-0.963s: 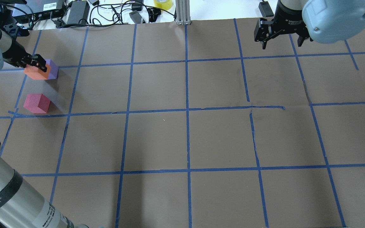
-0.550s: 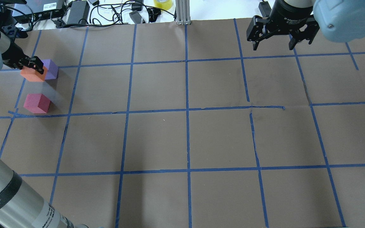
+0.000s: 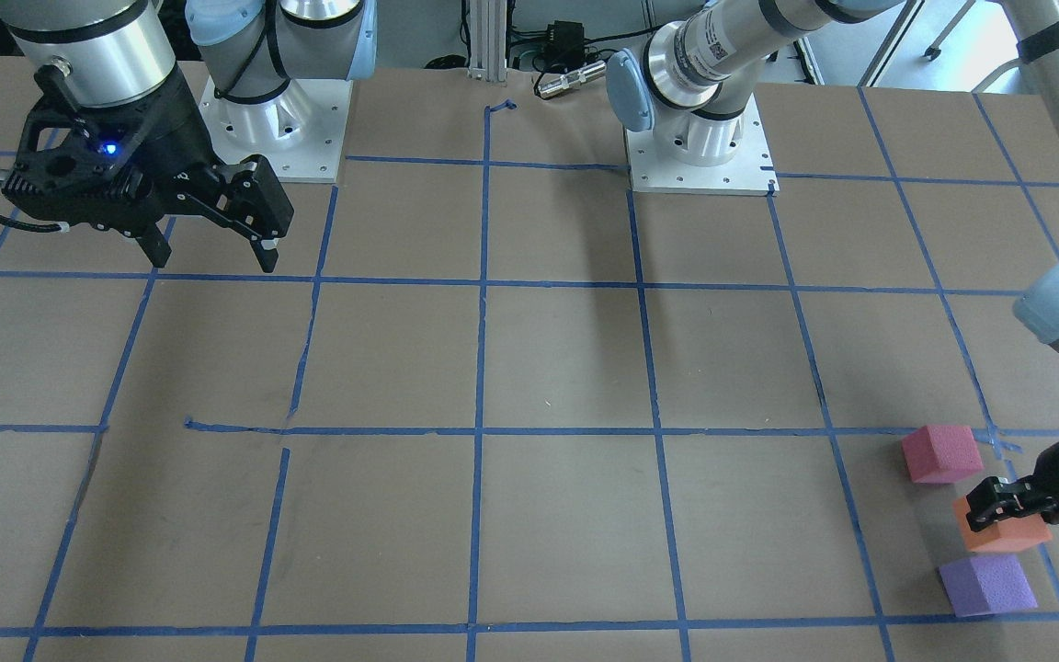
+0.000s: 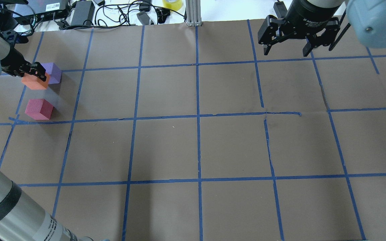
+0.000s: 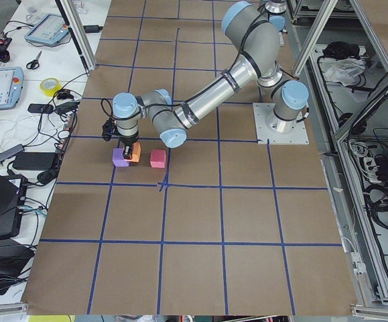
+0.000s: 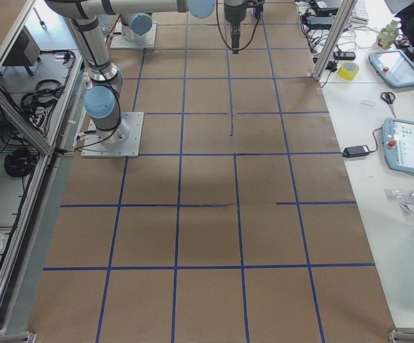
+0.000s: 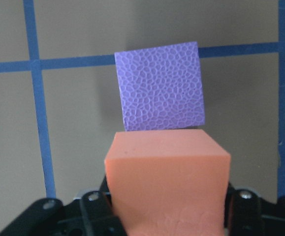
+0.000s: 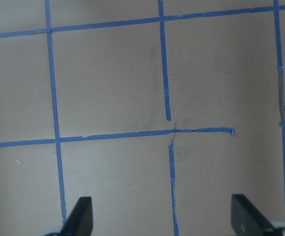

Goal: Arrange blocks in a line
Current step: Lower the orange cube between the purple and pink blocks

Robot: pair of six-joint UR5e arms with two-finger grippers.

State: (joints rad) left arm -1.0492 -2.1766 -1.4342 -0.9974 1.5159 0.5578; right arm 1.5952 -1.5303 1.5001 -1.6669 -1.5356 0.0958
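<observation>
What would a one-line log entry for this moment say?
left gripper: shut on orange block | orange block: between pink block and purple block | right gripper: open, empty, far from blocks

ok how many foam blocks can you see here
3, all at the table's left end. The orange block is held in the left jaws; the purple block lies just beyond it, away from the robot; the pink-red block lies apart, nearer the robot. None seems hidden.
</observation>
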